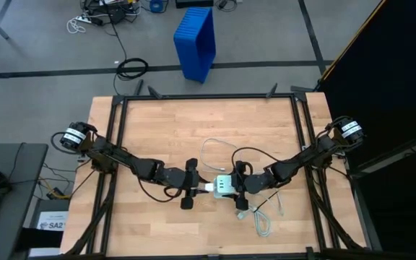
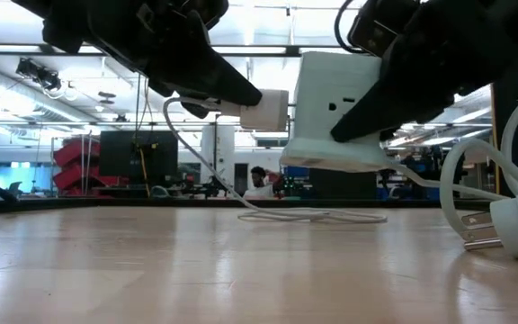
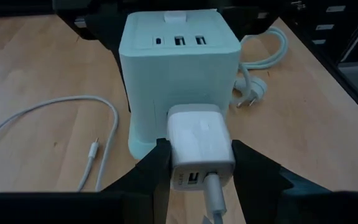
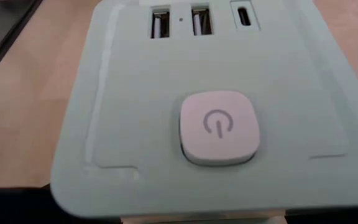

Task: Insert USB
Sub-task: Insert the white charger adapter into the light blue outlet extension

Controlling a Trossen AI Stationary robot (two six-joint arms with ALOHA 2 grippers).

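The pale green-white charger block hangs above the table between both grippers. My right gripper is shut on it from the right. My left gripper is shut on a small white adapter cube that sits against the block's left side face. The thin white USB cable sticks by one end into a port on the adapter's back. From there it loops over the table. Its small free tip lies on the wood. My left gripper pinches the adapter cube between its two fingers on opposite side faces. It comes in slanting down from the table's left. The cube is clear of the table, its front against the block. My right gripper holds the charger block by its right-hand end, coming from the table's right and slanting slightly down. The block is lifted clear of the table and slightly tilted. The gripper's own body hides exactly where the fingers sit.
A thicker bundled white cord with a grey plug lies on the table near the right arm, close in the low view. The block's face with its power button and USB ports fills the right wrist view. A black frame edges the table.
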